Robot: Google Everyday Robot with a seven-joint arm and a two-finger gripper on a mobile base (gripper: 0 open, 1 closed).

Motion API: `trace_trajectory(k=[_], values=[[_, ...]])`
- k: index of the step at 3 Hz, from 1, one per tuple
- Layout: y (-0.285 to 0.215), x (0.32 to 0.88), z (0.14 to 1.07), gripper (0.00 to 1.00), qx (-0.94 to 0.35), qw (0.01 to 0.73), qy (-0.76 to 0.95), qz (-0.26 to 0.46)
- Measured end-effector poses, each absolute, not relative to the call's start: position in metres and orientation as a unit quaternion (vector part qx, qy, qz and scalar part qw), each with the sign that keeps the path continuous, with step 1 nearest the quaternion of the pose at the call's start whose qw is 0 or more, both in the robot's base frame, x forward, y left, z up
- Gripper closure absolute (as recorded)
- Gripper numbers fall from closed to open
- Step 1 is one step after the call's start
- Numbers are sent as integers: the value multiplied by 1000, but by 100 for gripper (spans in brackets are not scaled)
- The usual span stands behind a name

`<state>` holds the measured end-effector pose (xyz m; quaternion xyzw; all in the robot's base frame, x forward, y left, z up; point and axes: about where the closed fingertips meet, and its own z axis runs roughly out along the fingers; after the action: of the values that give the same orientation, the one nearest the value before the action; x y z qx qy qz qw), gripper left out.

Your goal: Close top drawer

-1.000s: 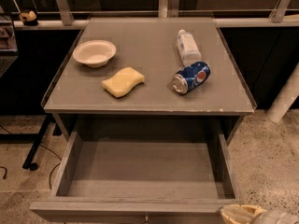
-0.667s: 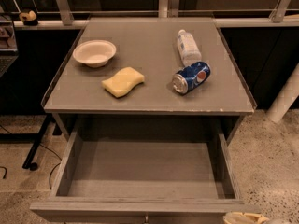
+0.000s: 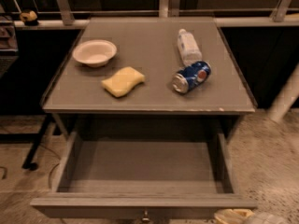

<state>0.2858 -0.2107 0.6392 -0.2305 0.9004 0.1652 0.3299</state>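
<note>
End effector point(image 3: 236, 214) lower now, at top drawer point(image 3: 140, 201) front's right edge, opening unclear.

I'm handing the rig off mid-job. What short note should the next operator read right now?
Gripper: low at the bottom right edge of view, by the right end of the top drawer's front panel; contact cannot be told.
Top drawer: pulled far out from under the table, knob at front centre.
On the table: bowl, sponge, bottle, can.
Done: drawer pushed in slightly.
Left: likely push the front panel in until the drawer shuts.
</note>
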Motion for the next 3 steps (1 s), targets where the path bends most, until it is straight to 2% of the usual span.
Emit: trace_trajectory(k=[3], values=[[-198,307,636,100,-264,329,890,175]])
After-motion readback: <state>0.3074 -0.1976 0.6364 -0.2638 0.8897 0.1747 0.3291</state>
